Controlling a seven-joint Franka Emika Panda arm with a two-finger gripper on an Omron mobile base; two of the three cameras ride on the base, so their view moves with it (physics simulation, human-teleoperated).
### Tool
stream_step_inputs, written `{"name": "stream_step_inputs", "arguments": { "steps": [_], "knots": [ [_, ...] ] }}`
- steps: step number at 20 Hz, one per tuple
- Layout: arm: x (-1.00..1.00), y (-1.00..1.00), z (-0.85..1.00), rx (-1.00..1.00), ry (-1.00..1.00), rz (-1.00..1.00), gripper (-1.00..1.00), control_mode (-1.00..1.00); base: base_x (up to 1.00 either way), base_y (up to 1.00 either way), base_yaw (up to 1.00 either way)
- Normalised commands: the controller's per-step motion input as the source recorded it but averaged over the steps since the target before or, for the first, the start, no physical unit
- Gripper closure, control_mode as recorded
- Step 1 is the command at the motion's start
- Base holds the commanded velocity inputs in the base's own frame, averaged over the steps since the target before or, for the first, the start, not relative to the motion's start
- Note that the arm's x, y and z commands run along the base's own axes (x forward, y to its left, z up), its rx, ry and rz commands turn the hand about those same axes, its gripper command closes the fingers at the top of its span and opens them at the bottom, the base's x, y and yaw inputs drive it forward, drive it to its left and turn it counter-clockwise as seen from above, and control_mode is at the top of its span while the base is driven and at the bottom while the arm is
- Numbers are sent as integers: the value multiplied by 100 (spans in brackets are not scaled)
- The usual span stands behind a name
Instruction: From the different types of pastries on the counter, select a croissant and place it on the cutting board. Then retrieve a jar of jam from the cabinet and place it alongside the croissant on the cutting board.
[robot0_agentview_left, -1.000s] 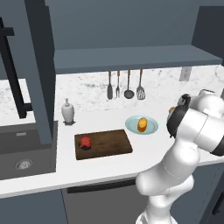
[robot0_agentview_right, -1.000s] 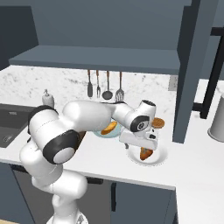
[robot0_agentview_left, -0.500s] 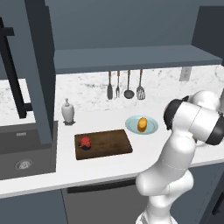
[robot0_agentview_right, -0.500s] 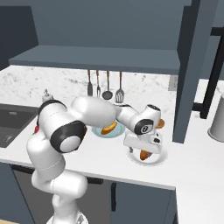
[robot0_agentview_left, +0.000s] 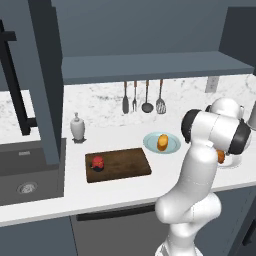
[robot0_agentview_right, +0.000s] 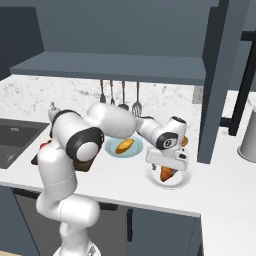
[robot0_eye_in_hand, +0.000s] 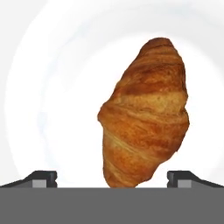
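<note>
The gripper (robot0_eye_in_hand: 112, 178) hung directly over the croissant (robot0_eye_in_hand: 145, 116), its two dark fingertips (robot0_eye_in_hand: 41, 178) spread wide to either side of the pastry's near end and clear of it, nothing pinched between them; the croissant lay on a white plate (robot0_eye_in_hand: 52, 87), tapered ends pointing toward and away from the hand. From the right base view the gripper (robot0_agentview_right: 167, 161) sat low over that white plate (robot0_agentview_right: 181, 182) near the front edge of the counter (robot0_agentview_right: 225, 185), with the croissant (robot0_agentview_right: 166, 173) showing orange-brown just beneath it; the arm's own white links stretched across in front of the middle of the worktop and covered part of what lay behind. Beside the white plate, further left, a pale blue plate (robot0_agentview_right: 111, 148) carried a rounded yellow-orange bun (robot0_agentview_right: 124, 146); in the left base view the same blue plate (robot0_agentview_left: 172, 146) and bun (robot0_agentview_left: 162, 142) stood clear of the arm. Well to the left of those, the cutting board (robot0_agentview_left: 120, 165) lay flat on the counter with the jar of jam (robot0_agentview_left: 98, 162) resting on its left part; the sink (robot0_agentview_left: 25, 170) was set into the worktop beyond the board's left end. Behind the board stood a small white bottle (robot0_agentview_left: 76, 127) against the marbled backsplash; further back four utensils (robot0_agentview_left: 146, 97) hung in a row under the shelf; the dark cabinet (robot0_agentview_left: 47, 75) rose above the counter on the left.
</note>
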Motion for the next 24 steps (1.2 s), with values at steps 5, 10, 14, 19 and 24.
{"name": "stream_step_inputs", "arguments": {
  "steps": [5,10,14,19,24],
  "knots": [
    [0,-2,-6,0,-1,0,-100,-100,0,0,0],
    [4,0,-2,2,0,0,-100,-100,0,0,0],
    [8,-12,-26,-2,0,5,-100,-100,0,0,0],
    [3,-3,-13,-4,-1,5,-100,-100,0,0,0],
    [5,0,-8,-1,-1,1,-100,-100,0,0,0]
  ]
}}
